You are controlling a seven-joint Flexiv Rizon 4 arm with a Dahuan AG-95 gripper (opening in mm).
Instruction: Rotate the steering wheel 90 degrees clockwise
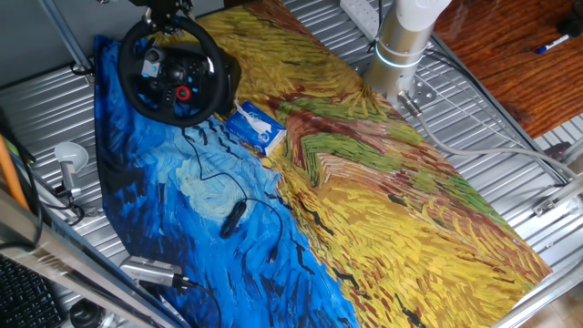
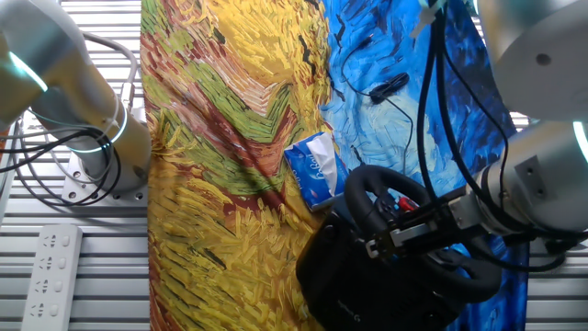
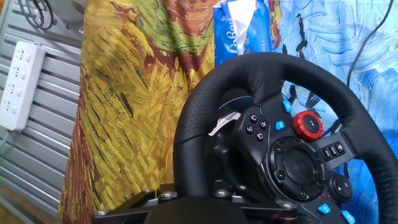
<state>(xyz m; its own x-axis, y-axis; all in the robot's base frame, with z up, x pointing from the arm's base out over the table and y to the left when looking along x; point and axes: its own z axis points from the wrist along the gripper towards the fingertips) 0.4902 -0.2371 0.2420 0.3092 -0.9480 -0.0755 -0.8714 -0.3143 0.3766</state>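
Observation:
The black steering wheel stands on its black base at the far left end of the table, on the blue part of the painted cloth. Its dark hub carries small buttons and a red round knob. My gripper sits at the top of the rim, with its jaws on either side of it. In the other fixed view the gripper clamps the wheel's rim. In the hand view the rim runs down between my fingers at the gripper, and the hub appears tilted.
A small blue-white box lies just right of the wheel, and also shows in the hand view. A thin black cable with an inline piece trails over the blue cloth. A white power strip lies beside the arm's base.

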